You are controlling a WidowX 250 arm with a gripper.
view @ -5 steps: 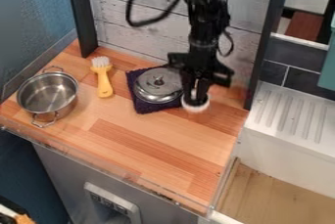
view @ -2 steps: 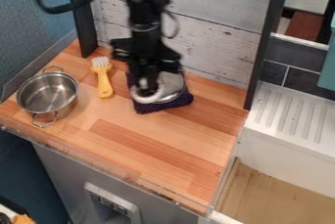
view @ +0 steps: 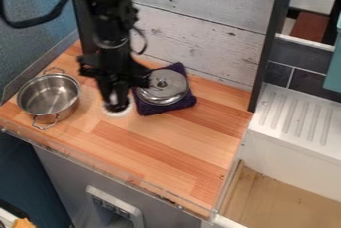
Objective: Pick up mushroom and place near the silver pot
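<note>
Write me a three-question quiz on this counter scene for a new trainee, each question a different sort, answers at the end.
1. What lies under the metal lid?
a) a plate
b) a dark purple cloth
c) a wooden board

2. True or false: the silver pot stands uncovered.

3. Fill the blank: the gripper holds the white ____ between the pot and the lid.

Key: 1 b; 2 true; 3 mushroom.

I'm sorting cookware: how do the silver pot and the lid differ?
The pot is open and hollow, with two side handles; the lid has one central knob. The pot stands on the wooden counter; the lid rests on a dark cloth. Both are round and silvery.
</note>
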